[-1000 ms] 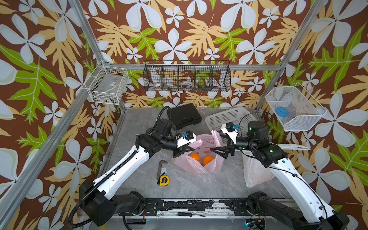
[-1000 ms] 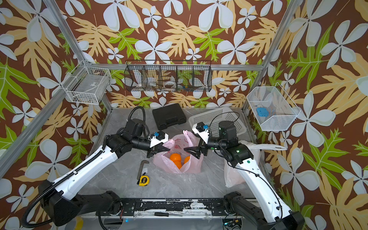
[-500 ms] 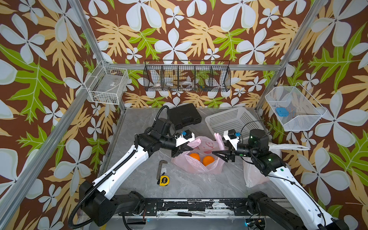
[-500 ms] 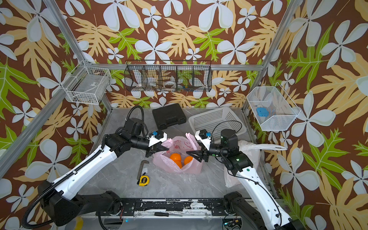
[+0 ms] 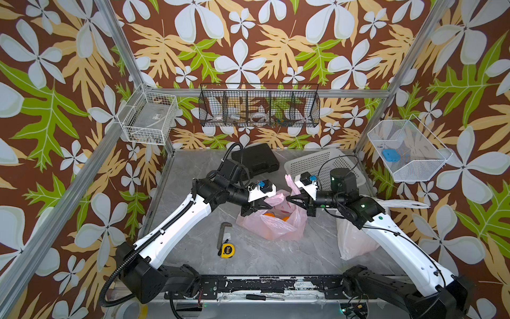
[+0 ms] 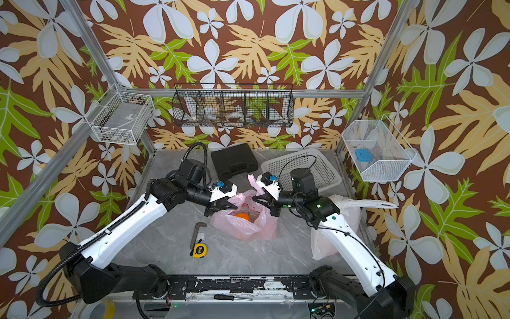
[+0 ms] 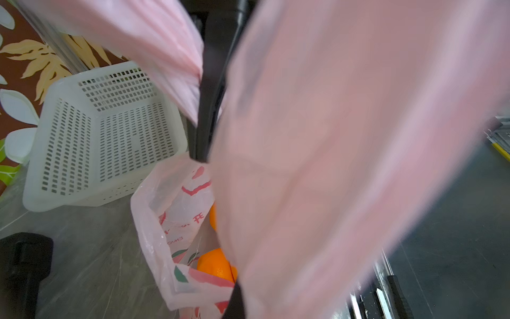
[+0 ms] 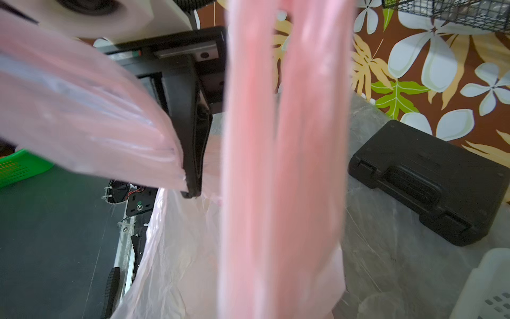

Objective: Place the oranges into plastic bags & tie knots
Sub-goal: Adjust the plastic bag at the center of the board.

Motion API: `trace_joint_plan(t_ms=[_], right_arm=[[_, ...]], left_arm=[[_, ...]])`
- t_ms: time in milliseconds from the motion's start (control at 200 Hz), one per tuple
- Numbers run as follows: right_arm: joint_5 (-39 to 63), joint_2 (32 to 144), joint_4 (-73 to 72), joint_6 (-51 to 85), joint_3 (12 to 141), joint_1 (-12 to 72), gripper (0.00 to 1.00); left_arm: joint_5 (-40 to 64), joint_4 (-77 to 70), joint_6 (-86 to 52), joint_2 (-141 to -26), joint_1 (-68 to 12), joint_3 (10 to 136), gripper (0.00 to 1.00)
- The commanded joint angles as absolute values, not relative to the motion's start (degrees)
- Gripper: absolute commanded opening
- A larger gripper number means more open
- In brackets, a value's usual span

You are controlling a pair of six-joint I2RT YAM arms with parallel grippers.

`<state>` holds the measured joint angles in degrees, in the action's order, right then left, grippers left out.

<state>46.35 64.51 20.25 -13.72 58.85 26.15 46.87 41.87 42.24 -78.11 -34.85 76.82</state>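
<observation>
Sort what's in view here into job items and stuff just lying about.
Job: pink bag, oranges inside it, white bag.
Lying about: black case, perforated basket, hex key, tape measure, screwdriver.

The left arm (image 5: 180,223) and right arm (image 5: 400,245) are white-shelled with black joints; the left gripper (image 5: 266,206) and right gripper (image 5: 289,198) are black.

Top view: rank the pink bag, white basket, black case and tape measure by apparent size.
Largest: pink bag and white basket, about alike; the basket is partly hidden, so not ranked.
Then: black case.
Smallest: tape measure.
</observation>
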Motion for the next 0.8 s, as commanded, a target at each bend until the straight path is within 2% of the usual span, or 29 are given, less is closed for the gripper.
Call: trace_joint_plan(t_ms=[0, 125, 190, 250, 265, 300, 546, 791], right_arm=[[41.7, 66.1, 19.2, -12.3, 59.2, 27.1, 0.00], [42.5, 68.0, 17.3, -9.9, 59.1, 27.2, 0.00], [42.2, 68.0, 16.6, -9.4, 58.7, 27.3, 0.00], [42.3, 67.7, 16.3, -9.5, 58.4, 27.3, 0.00], [42.3, 67.7, 16.3, -9.6, 58.2, 27.3, 0.00], [42.5, 67.6, 16.5, -9.6, 58.4, 27.2, 0.00], [44.2, 67.7, 18.5, -11.7, 59.5, 27.3, 0.00], [43.8, 68.4, 19.5, -12.3, 60.8, 27.3, 0.00]], left_arm=[[46.3, 44.6, 43.8, -78.8, -35.6, 78.2, 0.00], [44.3, 38.9, 37.6, -78.9, -35.8, 77.3, 0.00], [45.3, 35.9, 36.4, -78.0, -35.7, 75.5, 0.26], [46.5, 33.7, 35.9, -77.0, -35.5, 74.0, 0.43], [46.8, 33.3, 35.8, -76.8, -35.4, 73.7, 0.50], [48.5, 32.9, 36.1, -76.4, -35.1, 73.2, 0.57], [51.9, 23.5, 31.5, -70.9, -30.9, 66.1, 0.59], [52.6, 20.6, 29.2, -66.0, -27.2, 60.0, 0.60]])
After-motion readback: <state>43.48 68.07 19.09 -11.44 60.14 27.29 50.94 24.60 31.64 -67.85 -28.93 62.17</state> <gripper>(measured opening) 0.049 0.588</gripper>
